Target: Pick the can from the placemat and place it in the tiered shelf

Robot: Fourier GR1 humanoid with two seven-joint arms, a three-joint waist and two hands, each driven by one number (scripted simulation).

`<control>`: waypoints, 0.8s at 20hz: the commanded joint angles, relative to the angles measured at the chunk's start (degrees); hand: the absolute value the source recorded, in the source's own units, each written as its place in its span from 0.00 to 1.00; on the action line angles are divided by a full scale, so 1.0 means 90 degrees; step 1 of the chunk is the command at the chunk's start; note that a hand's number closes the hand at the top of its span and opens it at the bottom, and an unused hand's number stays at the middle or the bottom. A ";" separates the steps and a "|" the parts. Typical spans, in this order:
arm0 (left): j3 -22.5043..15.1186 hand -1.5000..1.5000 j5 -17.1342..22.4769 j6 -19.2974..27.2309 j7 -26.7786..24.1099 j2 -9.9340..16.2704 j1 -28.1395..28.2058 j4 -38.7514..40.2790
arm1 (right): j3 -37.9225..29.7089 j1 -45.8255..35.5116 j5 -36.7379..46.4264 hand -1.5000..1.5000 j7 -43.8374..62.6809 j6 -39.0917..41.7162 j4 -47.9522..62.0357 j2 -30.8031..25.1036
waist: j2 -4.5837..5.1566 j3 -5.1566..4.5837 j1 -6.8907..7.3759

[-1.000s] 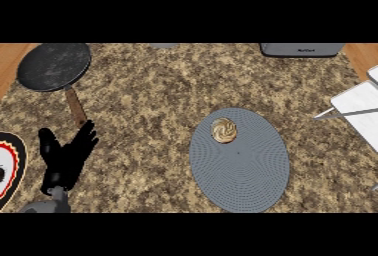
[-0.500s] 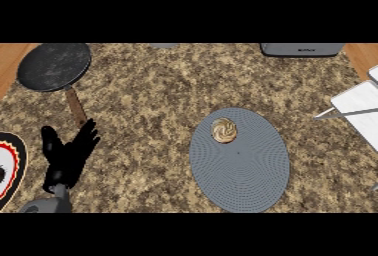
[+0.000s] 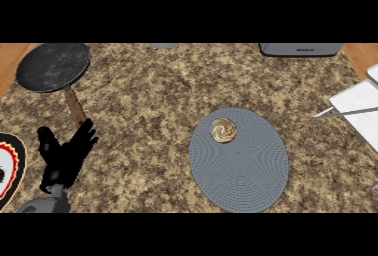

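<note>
Nothing changed over the last second: can upright on placemat, well apart from tiered shelf; left robot hand still spread, resting.

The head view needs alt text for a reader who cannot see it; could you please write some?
A can stands near the far end of a grey oval placemat on a speckled counter. The left hand rests open at lower left, below a dark frying pan. A white tiered shelf shows at the right edge.
</note>
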 commanded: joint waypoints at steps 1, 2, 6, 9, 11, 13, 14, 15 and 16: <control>0.0041 0.50 0.0063 -0.0105 0.0066 0.0072 0.0238 -0.0168 | -0.0230 0.0221 0.0347 0.00 0.0360 -0.0247 -0.0213 -0.0449 | -0.0001 -0.0005 0.0003; -0.0062 0.50 -0.0019 0.0057 0.0285 -0.0021 0.0172 -0.0323 | -0.0230 0.0421 0.0525 0.00 0.0531 -0.0166 -0.0546 -0.0442 | -0.0010 -0.0004 -0.0026; 0.0164 0.50 0.0189 -0.0205 0.0303 0.0246 0.0189 -0.0406 | -0.0849 0.0830 0.0504 0.00 0.0903 -0.0121 -0.1401 -0.0503 | -0.0021 -0.0003 -0.0043; 0.0118 0.50 0.0029 -0.0108 -0.0071 0.0070 0.0329 -0.0009 | -0.1484 0.1201 0.0122 0.00 0.1170 0.0590 -0.2417 -0.0615 | -0.0035 -0.0008 -0.0162; 0.0077 0.50 0.0107 -0.0081 0.0170 0.0042 0.0430 -0.0522 | -0.1946 0.1663 -0.0227 0.00 0.1102 0.0626 -0.3026 -0.0197 | -0.0038 0.0001 -0.0123; 0.0140 0.50 0.0077 0.0061 0.0178 -0.0058 0.0011 -0.0013 | -0.2283 0.1864 -0.0685 0.00 0.1310 0.1563 -0.3570 -0.0416 | -0.0048 -0.0005 -0.0251; 0.0013 0.50 -0.0014 0.0028 0.0049 -0.0081 0.0408 -0.0406 | -0.2618 0.2100 -0.0963 0.00 0.1153 0.1486 -0.3773 -0.0148 | -0.0047 0.0000 -0.0170; 0.0004 0.50 -0.0147 0.0049 -0.0343 -0.0156 0.0525 -0.0054 | -0.2772 0.1906 -0.1244 0.00 0.1255 0.1825 -0.3477 -0.0720 | -0.0039 -0.0005 -0.0168; -0.0030 0.50 -0.0078 0.0171 0.0465 -0.0046 0.0221 -0.0585 | -0.3006 0.2037 -0.1517 0.00 0.1207 0.2113 -0.3675 -0.0805 | -0.0053 0.0000 -0.0185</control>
